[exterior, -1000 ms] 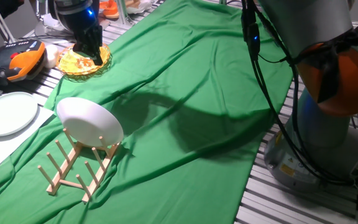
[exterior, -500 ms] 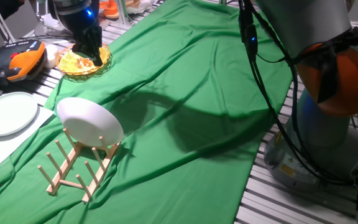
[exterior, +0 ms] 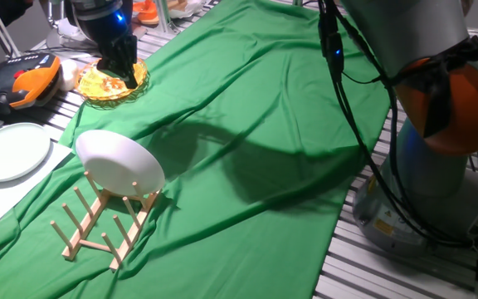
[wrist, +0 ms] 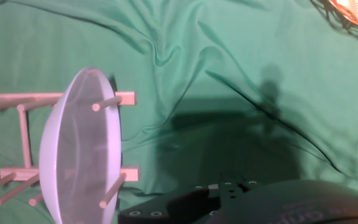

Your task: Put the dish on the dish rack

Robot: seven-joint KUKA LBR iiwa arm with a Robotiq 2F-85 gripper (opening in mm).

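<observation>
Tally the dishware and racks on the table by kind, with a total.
White dish standing on edge in the rack: 1
Pale flat-rimmed plate lying flat: 1
Orange-yellow wicker basket: 1
Wooden dish rack: 1
Total: 4

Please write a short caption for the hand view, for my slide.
White dish standing on edge between the pegs of the wooden dish rack on green cloth.

Grey arm (exterior: 405,33), orange joint, black cables.
</observation>
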